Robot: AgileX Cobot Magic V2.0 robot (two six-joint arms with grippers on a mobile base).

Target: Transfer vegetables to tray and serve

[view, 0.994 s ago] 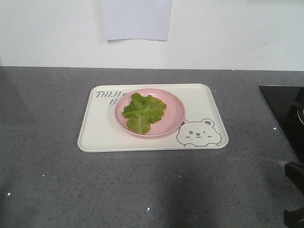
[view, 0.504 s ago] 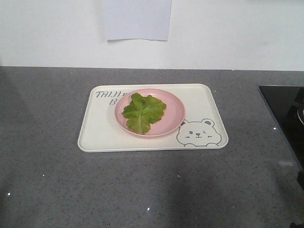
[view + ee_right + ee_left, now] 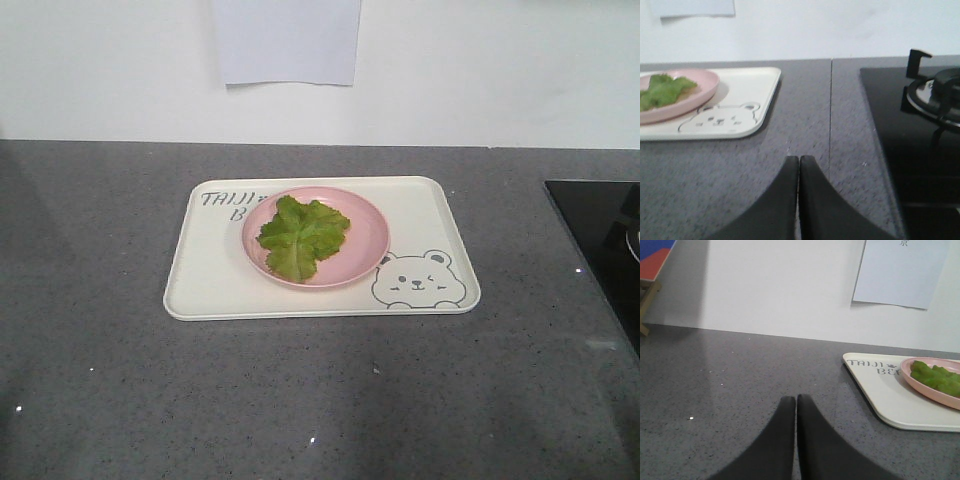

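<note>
- The grey speckled bench (image 3: 100, 380) runs across the scene below a white wall, with a black stove top (image 3: 600, 230) at its right edge.
- The cream tray (image 3: 210, 280) lies flat on the bench, its bear face at the near right corner.
- A round pink plate (image 3: 365, 240) sits on the tray.
- The green lettuce leaf (image 3: 300, 236) lies on the plate.
- The left end effector (image 3: 796, 405) and right end effector (image 3: 799, 165) each hover over bare bench, fingers pressed together, holding nothing.
</note>
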